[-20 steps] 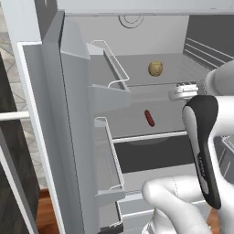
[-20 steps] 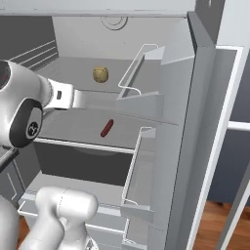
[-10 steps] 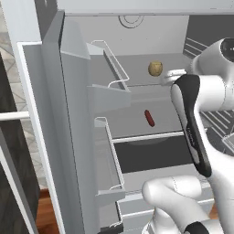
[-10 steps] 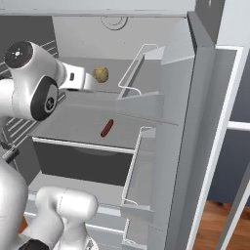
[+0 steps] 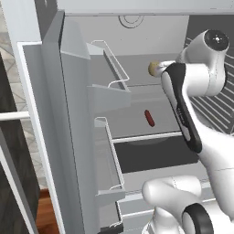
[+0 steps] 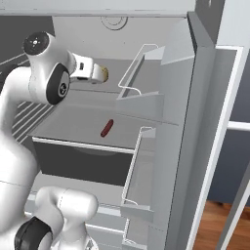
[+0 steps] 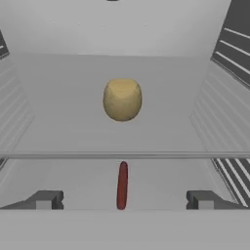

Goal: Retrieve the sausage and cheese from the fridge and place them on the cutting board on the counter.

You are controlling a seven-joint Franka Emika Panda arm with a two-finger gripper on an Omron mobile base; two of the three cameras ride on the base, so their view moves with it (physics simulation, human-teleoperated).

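Arm has swung up and into the open fridge point(image 5: 68, 137); claw point(image 7: 122, 201) spread wide, empty, now facing the shelves. Sausage point(image 7: 122, 185) lies near, cheese point(image 7: 122, 99) farther back. Likely lining up the cheese grasp.

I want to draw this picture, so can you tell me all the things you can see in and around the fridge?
fridge: one, pale grey, both doors swung open, grey inside.
door racks: three on each open door, white wire rims, one above the other.
sausage: one, dark red, lying on the grey shelf, in line with the gap between the fingertips in the hand view.
round yellowish food: one, tan-yellow, farther back than the sausage; probably the cheese.
shelf rails: white lines on dark, on the fridge's side walls.
floor: reddish-brown wood, low beside the doors.
gripper: one, dark fingertips, open, holding nothing, pointing into the fridge.
arm: one, white with dark joints.
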